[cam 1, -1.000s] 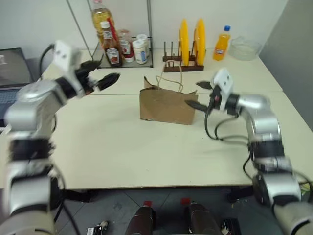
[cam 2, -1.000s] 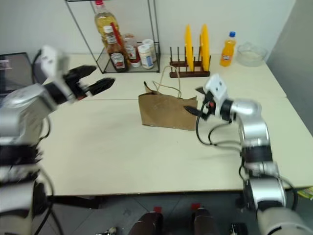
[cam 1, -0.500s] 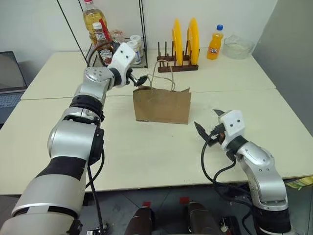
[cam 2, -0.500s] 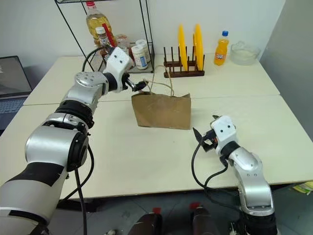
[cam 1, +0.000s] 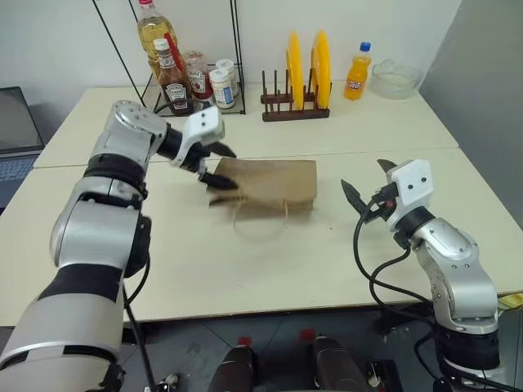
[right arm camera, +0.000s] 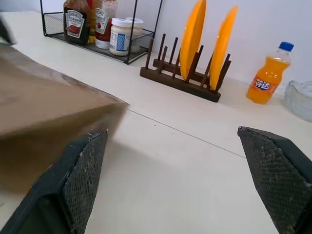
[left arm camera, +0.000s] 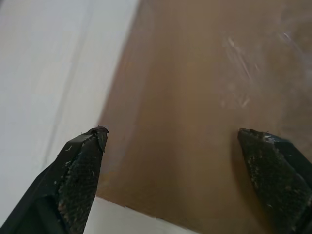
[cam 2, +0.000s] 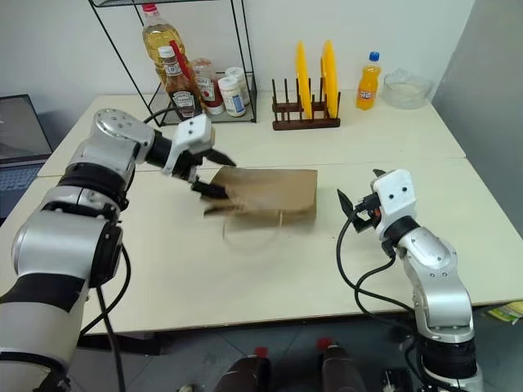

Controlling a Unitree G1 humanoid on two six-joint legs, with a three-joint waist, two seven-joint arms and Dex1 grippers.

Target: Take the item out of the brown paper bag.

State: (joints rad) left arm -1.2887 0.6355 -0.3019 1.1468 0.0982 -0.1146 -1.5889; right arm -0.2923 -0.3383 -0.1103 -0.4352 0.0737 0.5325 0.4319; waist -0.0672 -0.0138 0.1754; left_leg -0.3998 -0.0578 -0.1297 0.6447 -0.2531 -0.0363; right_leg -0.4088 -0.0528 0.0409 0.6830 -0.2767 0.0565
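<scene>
Left eye view gives me the left end effector (cam 1: pixel 216 167) spread wide at the left edge of the brown paper bag (cam 1: pixel 274 181), which is tipped over on the worktop (cam 1: pixel 327 245) (item hidden). Bare worktop separates the bag's right edge from my right end effector (cam 1: pixel 365 186), wide open, empty.
</scene>
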